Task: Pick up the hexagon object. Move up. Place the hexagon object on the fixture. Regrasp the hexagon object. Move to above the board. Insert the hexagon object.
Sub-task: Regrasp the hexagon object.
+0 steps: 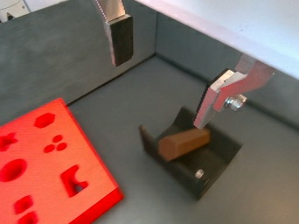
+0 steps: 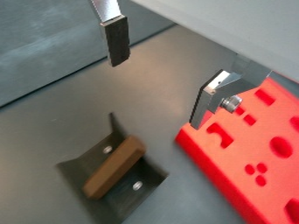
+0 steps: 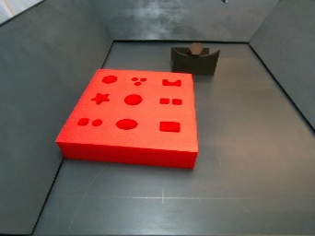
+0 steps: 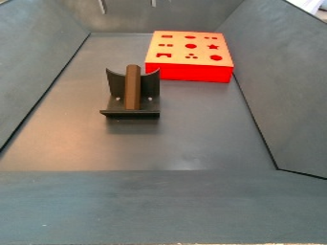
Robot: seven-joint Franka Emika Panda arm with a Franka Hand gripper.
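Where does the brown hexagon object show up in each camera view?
Wrist view: hexagon object on the fixture, open gripper above.
Wrist view: same, beside the board.
Side view: far end.
Side view: left-centre.
Shared landmark: the board.

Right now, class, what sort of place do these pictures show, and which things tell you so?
Probably a robot test cell: a grey walled bin holding a red board with shaped cutouts, a fixture bearing the hexagon object, and the open gripper above it.
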